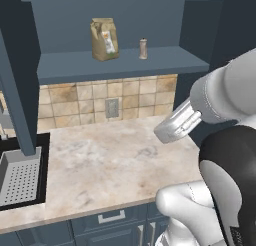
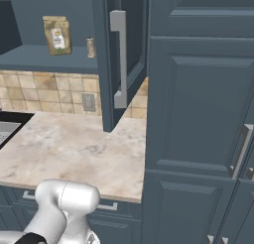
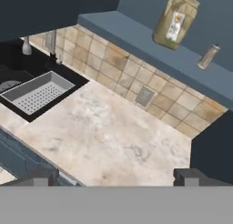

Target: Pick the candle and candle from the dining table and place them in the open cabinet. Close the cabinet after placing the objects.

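Blue cabinet shelf (image 1: 120, 65) carries a brown paper bag (image 1: 104, 39), upright, and a small candle (image 1: 143, 48) just to its right, apart from it. Below, beige marble-look counter (image 1: 110, 160) with bare top; black sink (image 1: 44, 160) set into its left end, a grey perforated tray (image 1: 19, 176) inside it. Tiled backsplash (image 1: 100, 102) with an outlet (image 1: 112, 108) behind the counter.

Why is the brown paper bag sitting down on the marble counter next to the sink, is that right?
Not quite. The brown paper bag is not on the counter; it stands up on the blue shelf of the open cabinet, beside a small candle. The left base view shows this. The sink is indeed set into that counter.
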Robot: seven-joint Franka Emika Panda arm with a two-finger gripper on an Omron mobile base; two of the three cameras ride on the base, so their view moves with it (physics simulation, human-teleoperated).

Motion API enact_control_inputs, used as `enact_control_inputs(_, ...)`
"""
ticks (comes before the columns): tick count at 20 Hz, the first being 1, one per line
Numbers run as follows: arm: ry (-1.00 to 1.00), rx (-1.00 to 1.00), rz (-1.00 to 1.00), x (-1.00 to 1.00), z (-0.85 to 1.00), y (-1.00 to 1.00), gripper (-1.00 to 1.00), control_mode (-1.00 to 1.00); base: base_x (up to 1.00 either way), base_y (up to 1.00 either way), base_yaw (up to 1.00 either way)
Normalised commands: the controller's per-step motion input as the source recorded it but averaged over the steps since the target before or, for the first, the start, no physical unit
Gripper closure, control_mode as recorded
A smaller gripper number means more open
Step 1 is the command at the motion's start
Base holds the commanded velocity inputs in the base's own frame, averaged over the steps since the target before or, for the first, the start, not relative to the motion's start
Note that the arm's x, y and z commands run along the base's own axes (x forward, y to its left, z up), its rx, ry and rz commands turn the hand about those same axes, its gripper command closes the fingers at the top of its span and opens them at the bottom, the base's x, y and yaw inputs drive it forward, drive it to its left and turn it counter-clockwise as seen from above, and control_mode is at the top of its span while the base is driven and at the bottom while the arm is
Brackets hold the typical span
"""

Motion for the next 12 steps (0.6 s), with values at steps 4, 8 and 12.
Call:
enact_control_inputs(4,0.0,0.0,0.0,-0.14,-0.08,-0.01,-1.0,-1.0,0.0,0.0,0.0)
enact_control_inputs(8,0.01,0.0,0.0,-0.13,-0.14,-0.01,-1.0,1.0,-0.46,-0.07,0.01)
enact_control_inputs(12,0.0,0.0,0.0,0.0,0.0,0.0,-1.0,1.0,-0.69,0.0,0.05)
